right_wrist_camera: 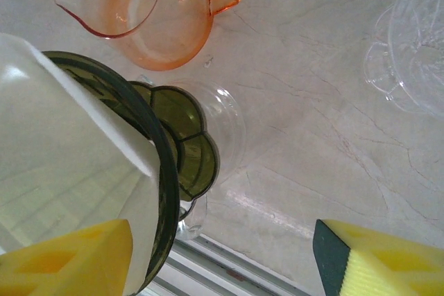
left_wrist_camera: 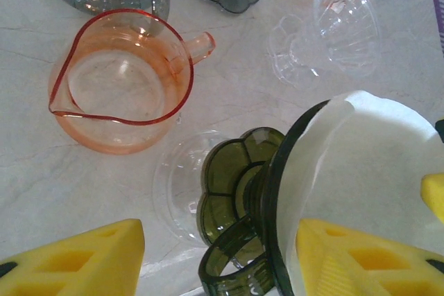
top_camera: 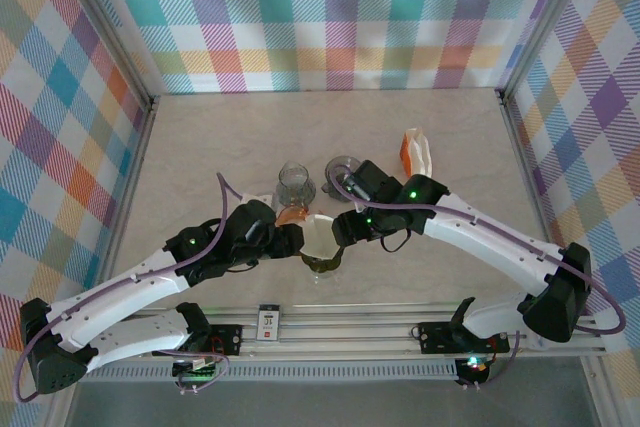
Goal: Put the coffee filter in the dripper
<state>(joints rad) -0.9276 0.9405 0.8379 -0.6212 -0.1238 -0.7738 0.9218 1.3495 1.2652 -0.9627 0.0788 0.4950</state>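
Observation:
A dark green glass dripper stands near the table's front edge, on a clear glass piece. A white paper coffee filter sits inside its rim as an open cone. My left gripper is at the dripper's left side. In the left wrist view this gripper is open: the dripper's handle lies between the fingers and one yellow finger is over the filter. My right gripper is on the opposite side. It is open too, one finger over the filter and the other beyond the green rim.
An orange-pink glass pitcher stands just behind the dripper, with a smoky grey vessel and a dark grey dripper farther back. A clear dripper lies on the table. An orange-and-white pack sits at back right. The metal rail runs along the front.

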